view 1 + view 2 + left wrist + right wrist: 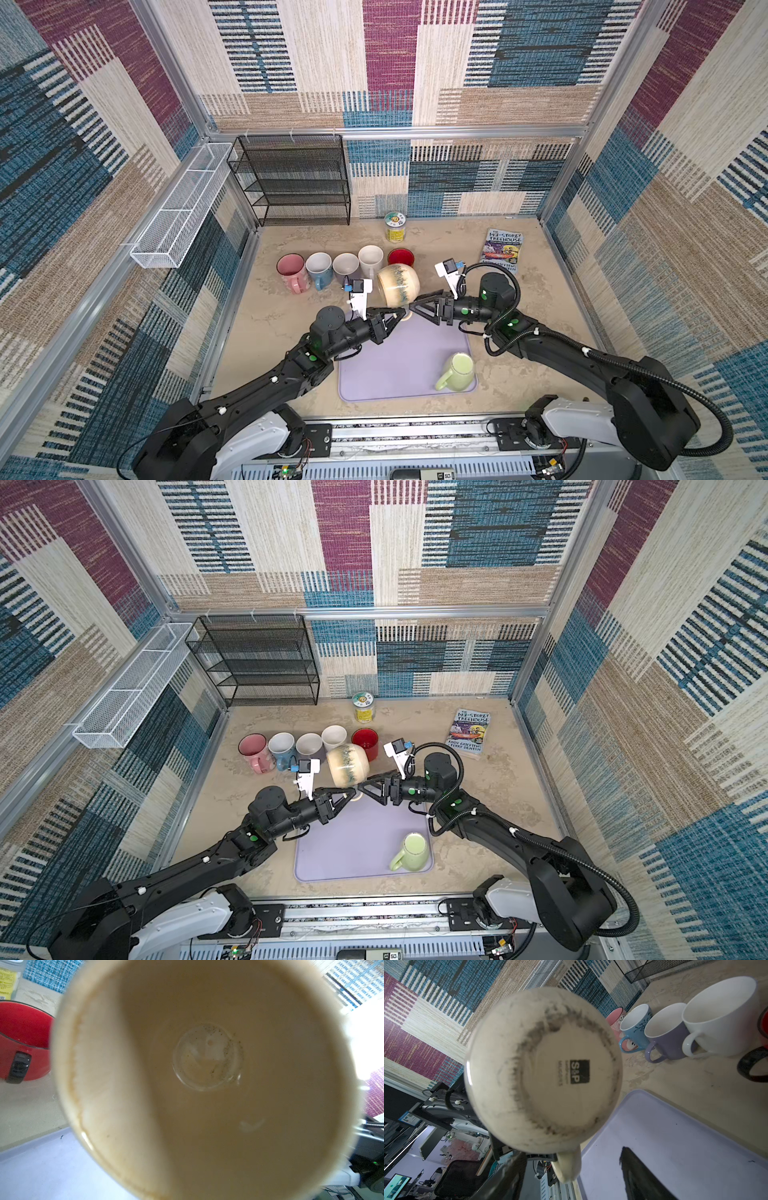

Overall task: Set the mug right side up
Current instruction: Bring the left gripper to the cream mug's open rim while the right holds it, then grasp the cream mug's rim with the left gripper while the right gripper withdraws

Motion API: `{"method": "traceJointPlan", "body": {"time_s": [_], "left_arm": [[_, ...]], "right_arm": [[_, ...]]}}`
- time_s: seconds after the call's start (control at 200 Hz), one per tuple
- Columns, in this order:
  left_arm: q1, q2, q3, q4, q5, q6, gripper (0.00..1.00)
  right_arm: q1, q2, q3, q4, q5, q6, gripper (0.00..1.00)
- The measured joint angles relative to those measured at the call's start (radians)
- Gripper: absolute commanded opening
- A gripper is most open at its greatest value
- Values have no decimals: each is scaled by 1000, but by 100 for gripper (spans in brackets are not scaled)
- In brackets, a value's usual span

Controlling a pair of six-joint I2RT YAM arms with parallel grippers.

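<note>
The cream mug (398,287) hangs in the air over the far edge of the lilac mat (399,361). It lies on its side, mouth toward the left arm and base toward the right. The left hand (395,318) is closed on its handle (568,1165). The right hand (417,307) stands open just beside the handle, with neither finger seen touching the mug.

The pinch on the handle looks to be the only hold. I judge the heavy round body could swivel or slip in that narrow grip and drop onto the mat. It could also swing into the red mug (401,257) just beyond the mat. The open right hand is close enough to knock the handle.

The worktop (519,332) is mottled beige stone. A green mug (457,371) sits on the mat's corner nearest the right arm's base. Past the mat's far edge stand a row of mugs (332,268), a tin (395,227), a book (503,249) and a black mesh rack (291,178). The walls (457,83) are patterned patchwork fabric.
</note>
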Motion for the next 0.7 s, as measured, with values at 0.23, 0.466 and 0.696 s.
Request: {"method": "traceJointPlan", "body": {"time_s": [0.23, 0.466, 0.696], "left_arm": [[0, 60, 45, -101, -26, -1, 0], [0, 140, 108, -177, -26, 0, 0], [-1, 254, 176, -216, -27, -1, 0]], "right_arm": [[-3, -52, -13, -107, 61, -55, 74], [-10, -128, -16, -219, 132, -108, 74], [-76, -162, -27, -310, 196, -117, 74]]}}
